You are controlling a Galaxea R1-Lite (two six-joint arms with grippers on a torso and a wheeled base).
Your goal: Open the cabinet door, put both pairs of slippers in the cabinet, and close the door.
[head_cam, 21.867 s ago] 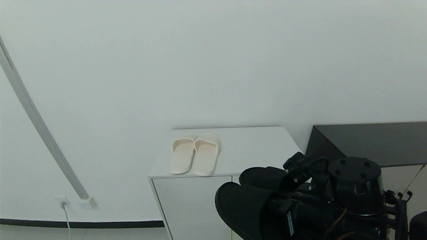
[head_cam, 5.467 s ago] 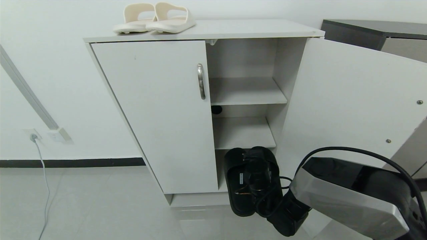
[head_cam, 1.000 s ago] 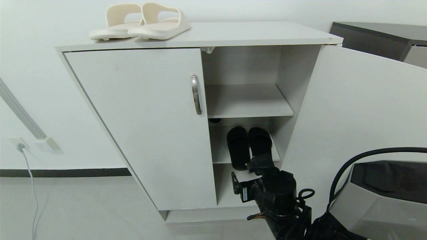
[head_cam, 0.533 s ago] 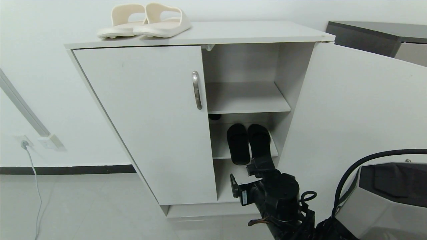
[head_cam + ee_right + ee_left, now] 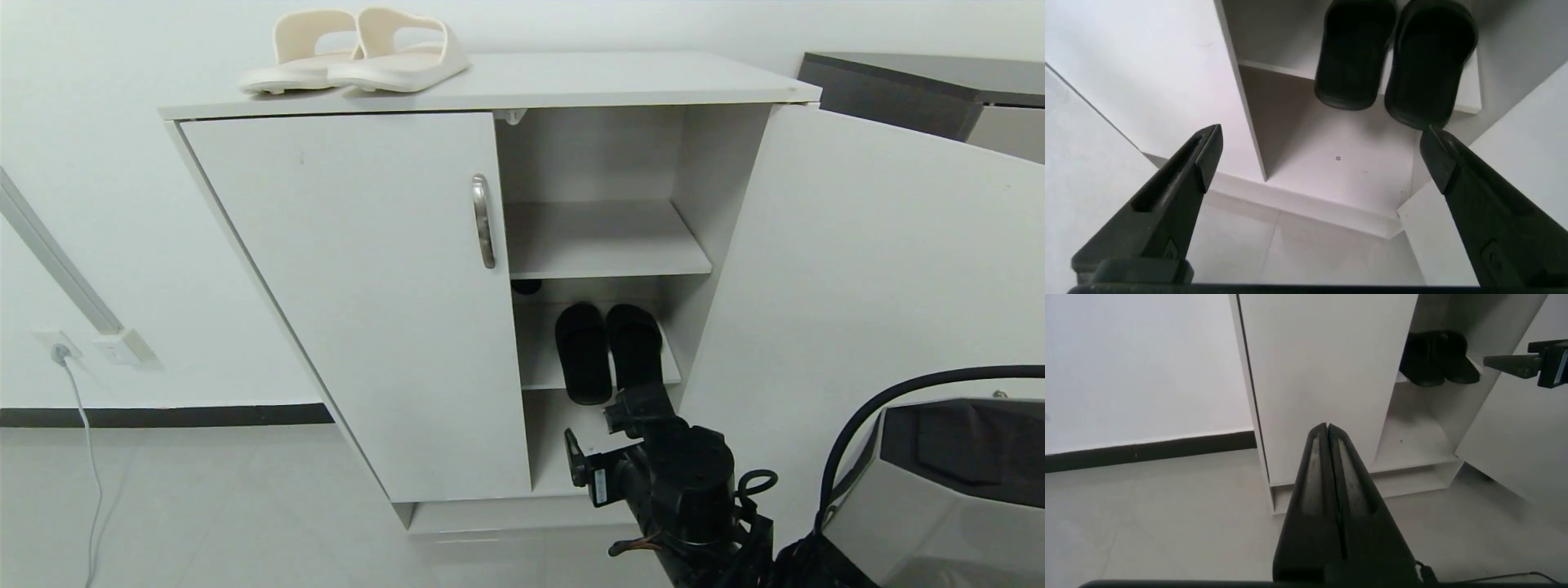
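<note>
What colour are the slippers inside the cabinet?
Plain black slippers; clearest in the right wrist view.

Black slippers: side by side on the middle shelf of the cabinet.
Cream slippers: paired on the cabinet top, toward its left end.
Right door: swung wide open.
Left door: closed, metal handle at its inner edge.
My right pincer: just below the black pair, before the bottom compartment.
</note>
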